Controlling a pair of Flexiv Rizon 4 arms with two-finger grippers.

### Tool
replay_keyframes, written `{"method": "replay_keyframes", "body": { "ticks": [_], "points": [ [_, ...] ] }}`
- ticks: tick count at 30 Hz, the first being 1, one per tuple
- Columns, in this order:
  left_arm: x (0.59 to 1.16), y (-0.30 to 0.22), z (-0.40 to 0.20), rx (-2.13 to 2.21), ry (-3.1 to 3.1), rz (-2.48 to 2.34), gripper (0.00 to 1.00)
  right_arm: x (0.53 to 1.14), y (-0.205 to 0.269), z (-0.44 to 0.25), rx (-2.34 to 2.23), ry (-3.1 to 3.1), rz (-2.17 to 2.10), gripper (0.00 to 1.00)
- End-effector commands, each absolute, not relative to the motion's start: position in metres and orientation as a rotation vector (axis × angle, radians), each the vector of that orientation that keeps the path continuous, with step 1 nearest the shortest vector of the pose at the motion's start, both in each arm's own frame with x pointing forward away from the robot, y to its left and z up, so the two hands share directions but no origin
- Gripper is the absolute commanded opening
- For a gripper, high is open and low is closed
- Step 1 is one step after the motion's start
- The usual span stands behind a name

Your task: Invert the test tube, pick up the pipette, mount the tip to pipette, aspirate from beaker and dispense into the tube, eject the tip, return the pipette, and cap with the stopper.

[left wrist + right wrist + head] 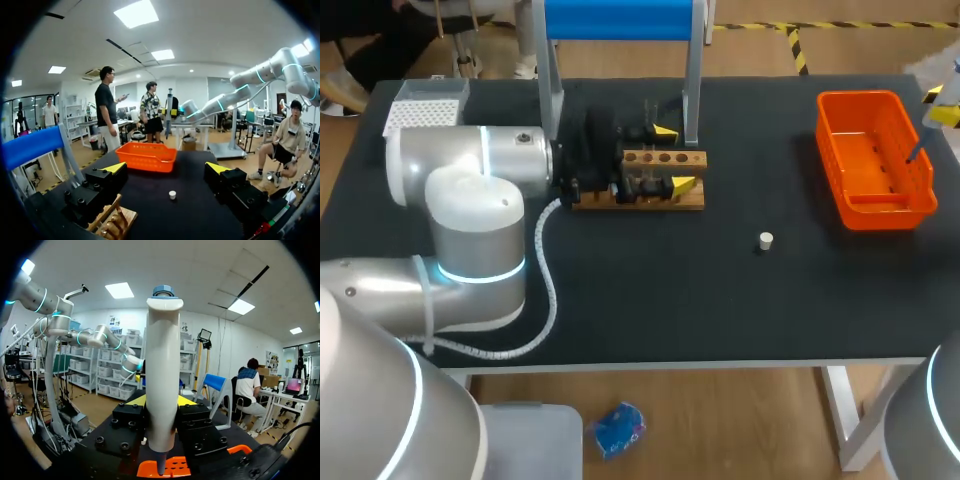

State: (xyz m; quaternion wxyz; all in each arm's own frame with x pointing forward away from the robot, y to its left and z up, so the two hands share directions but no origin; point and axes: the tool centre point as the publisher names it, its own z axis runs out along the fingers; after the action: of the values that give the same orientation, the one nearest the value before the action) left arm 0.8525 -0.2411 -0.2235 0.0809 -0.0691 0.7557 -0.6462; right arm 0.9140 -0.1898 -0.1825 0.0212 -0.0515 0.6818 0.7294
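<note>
Right jaws grip the white plastic pipette [162, 375] upright above the orange plastic basket [873, 170], likely so its tip drops inside, while left jaws stand wide, well apart from that basket.

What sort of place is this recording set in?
Probably a robotics lab bench staged for pipetting: a black tabletop with a slotted wooden test-tube rack, a white perforated tip box, and a white plastic pipette.
</note>
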Motion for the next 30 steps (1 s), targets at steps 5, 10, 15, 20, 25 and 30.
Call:
{"method": "replay_keyframes", "body": {
  "ticks": [5,10,15,20,25,30],
  "points": [
    [0.85,-0.237,-0.215,-0.209,2.147,-1.993,1.0,0.914,-0.19,-0.182,-0.162,2.118,2.259,0.0],
    [0.85,-0.233,-0.205,-0.199,2.141,-1.974,1.0,0.914,-0.19,-0.182,-0.162,2.118,2.259,0.0],
    [0.85,-0.232,-0.199,-0.194,2.149,-1.963,1.0,0.914,-0.19,-0.182,-0.162,2.118,2.259,0.0],
    [0.852,-0.232,-0.186,-0.182,2.175,-1.949,1.0,0.914,-0.19,-0.182,-0.162,2.118,2.259,0.0],
    [0.854,-0.23,-0.177,-0.176,2.17,-1.932,1.0,0.914,-0.19,-0.182,-0.162,2.118,2.259,0.0],
    [0.854,-0.231,-0.176,-0.179,2.165,-1.934,1.0,0.914,-0.19,-0.182,-0.162,2.118,2.259,0.0]
  ]
}}
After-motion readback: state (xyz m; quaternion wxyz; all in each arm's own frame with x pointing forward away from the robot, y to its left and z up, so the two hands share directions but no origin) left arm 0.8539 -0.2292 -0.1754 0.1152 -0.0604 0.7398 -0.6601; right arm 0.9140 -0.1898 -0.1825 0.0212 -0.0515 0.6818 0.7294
